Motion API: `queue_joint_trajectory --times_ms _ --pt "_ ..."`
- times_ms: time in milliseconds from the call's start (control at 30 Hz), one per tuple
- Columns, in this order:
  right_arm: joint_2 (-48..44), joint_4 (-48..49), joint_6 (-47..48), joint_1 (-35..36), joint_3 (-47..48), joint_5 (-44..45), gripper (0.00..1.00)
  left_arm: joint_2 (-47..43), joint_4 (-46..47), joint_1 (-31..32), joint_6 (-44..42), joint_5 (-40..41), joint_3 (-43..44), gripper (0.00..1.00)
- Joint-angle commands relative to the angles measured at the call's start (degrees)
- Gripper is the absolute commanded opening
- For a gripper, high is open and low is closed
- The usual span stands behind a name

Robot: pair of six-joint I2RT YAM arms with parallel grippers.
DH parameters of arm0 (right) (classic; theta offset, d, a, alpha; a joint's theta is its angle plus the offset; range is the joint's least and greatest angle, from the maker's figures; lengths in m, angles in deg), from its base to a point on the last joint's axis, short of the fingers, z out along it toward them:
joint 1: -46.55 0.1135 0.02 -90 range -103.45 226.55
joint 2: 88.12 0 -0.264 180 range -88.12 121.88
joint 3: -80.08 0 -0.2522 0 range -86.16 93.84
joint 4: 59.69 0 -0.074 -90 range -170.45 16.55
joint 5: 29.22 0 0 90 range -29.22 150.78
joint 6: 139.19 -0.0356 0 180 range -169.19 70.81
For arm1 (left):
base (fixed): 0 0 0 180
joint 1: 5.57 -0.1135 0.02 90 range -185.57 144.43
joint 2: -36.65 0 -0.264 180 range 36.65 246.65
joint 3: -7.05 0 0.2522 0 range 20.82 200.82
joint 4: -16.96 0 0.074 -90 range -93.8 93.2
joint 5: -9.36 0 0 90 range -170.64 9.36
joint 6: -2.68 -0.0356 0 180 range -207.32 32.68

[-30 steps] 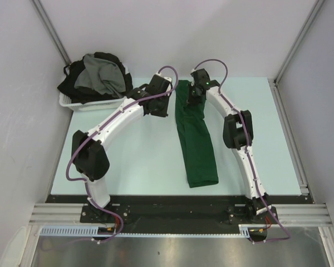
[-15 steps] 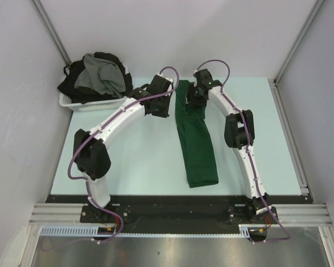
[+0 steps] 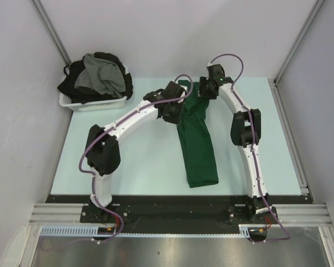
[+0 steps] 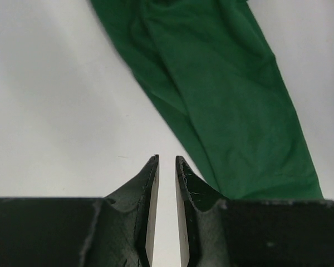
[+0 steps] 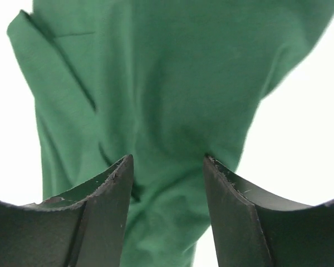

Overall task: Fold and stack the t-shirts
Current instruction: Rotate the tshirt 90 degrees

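Top external view gives you the dark green t-shirt (image 3: 197,147) on the pale table (image 3: 139,161). It lies as a long, narrow strip, running from the far middle of the table back toward the arm bases. Its near end lies flat, and its far end is bunched up between the two wrists.

Your right gripper (image 5: 167,161) is over that bunched far end. In the right wrist view its fingers stand well apart, with creased green cloth filling the space beyond them and nothing pinched between them. You cannot tell from these views whether the tips touch the cloth.

Your left gripper (image 4: 167,162) sits just beside the shirt's left edge. The left wrist view shows only a thin slit between its fingers, with bare table showing through and nothing in its grip. From there the shirt slants away to the right of the tips.

At the far left corner, the white plastic basket (image 3: 94,104) holds a heap. A grey t-shirt (image 3: 103,75) lies on top of the black t-shirts (image 3: 72,84), which spill over the rim.
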Motion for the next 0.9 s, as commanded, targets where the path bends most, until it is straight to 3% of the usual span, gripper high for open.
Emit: queue_joint_trajectory --times_ms 0,100,133,167,200,300,467,633,867 --pt "-1.71 1.00 0.83 -0.79 1.88 0.43 0.57 1.55 1.31 2.91 2.12 -1.80 4.22 0.23" --pt "-3.02 -0.31 0.65 -1.14 0.93 -0.36 0.50 2.51 1.39 4.85 2.30 -1.80 4.22 0.21" --pt "-5.46 -0.67 0.74 -0.97 -0.13 -0.54 0.43 2.78 1.74 5.11 2.22 -1.80 4.31 0.21" --pt "-7.40 -0.67 0.74 -0.97 -1.70 -0.63 0.23 3.30 1.75 5.38 2.21 -1.80 4.57 0.21" --pt "-9.34 -0.50 0.48 -0.97 -3.89 -1.06 0.16 3.57 1.92 5.38 2.21 -1.45 4.57 0.20" --pt "-18.39 1.00 0.92 -0.53 -13.12 -0.72 0.04 5.41 2.45 5.20 0.64 1.09 6.59 0.20" --pt "-31.64 0.91 1.44 -0.79 -25.17 -0.28 0.00 10.77 1.66 1.70 1.50 0.93 14.49 0.20" --pt "-39.93 -3.29 -0.13 -0.62 -32.20 -1.94 0.00 16.39 2.54 -3.57 3.18 -0.57 19.94 0.20" --pt "-50.74 -4.98 -2.42 2.37 -50.55 -3.87 0.00 24.83 4.37 -7.89 4.76 -3.28 26.80 0.20"
